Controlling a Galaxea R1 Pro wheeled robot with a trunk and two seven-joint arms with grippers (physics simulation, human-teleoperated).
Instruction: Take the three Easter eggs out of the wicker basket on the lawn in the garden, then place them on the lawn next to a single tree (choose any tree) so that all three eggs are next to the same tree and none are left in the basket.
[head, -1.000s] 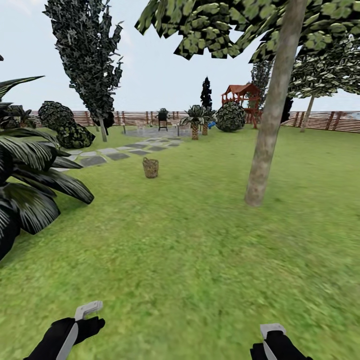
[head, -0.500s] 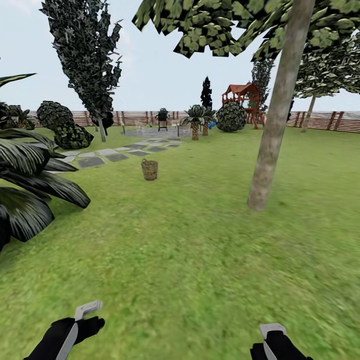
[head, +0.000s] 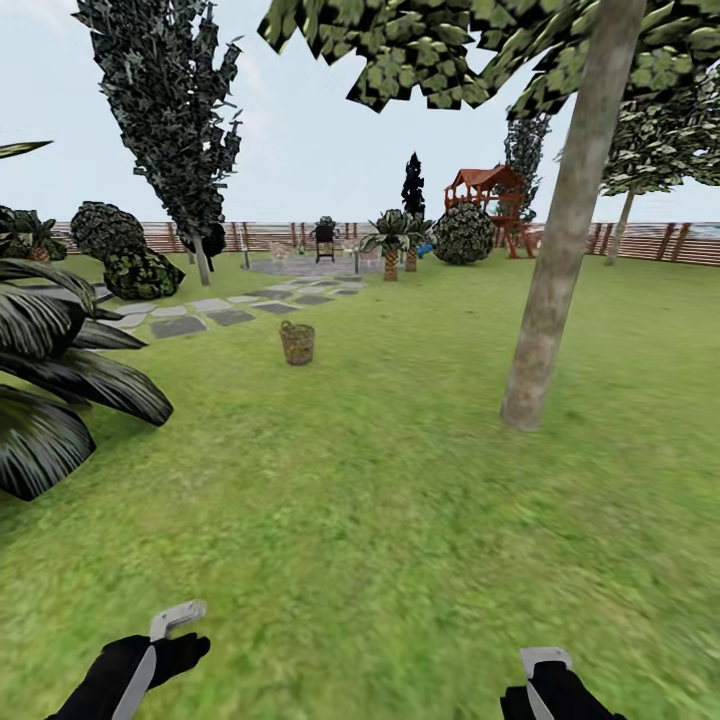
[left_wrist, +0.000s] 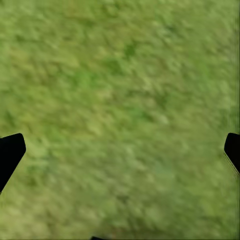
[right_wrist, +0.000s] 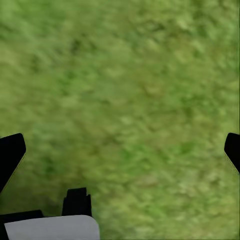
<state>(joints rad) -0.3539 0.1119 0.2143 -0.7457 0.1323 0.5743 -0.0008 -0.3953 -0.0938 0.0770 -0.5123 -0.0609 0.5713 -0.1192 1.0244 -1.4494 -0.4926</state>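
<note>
The robot stands on the lawn (head: 380, 520) in the garden. Both arms are held low and close to the body, one on each side. In the head view just the ends of them peek up at the bottom edge. The left gripper (head: 150, 655) is black with a grey finger that points up and a little inward. The right gripper (head: 545, 675) is black with a short grey tip. Both grippers hang over the grass and touch nothing.

In the left wrist view, the two black fingers (left_wrist: 10, 152) sit far apart at the sides, with only grass between them, so this gripper is spread wide and empty. The right wrist view shows the same wide gap between its fingers (right_wrist: 10, 152).

The wicker basket (head: 297, 342) stands upright on the grass far ahead, near the grey stone path (head: 215, 312). It is too far away to see any eggs inside. The tree (head: 560, 250) with the thick leaning trunk stands to the right of the basket and well apart from it.
</note>
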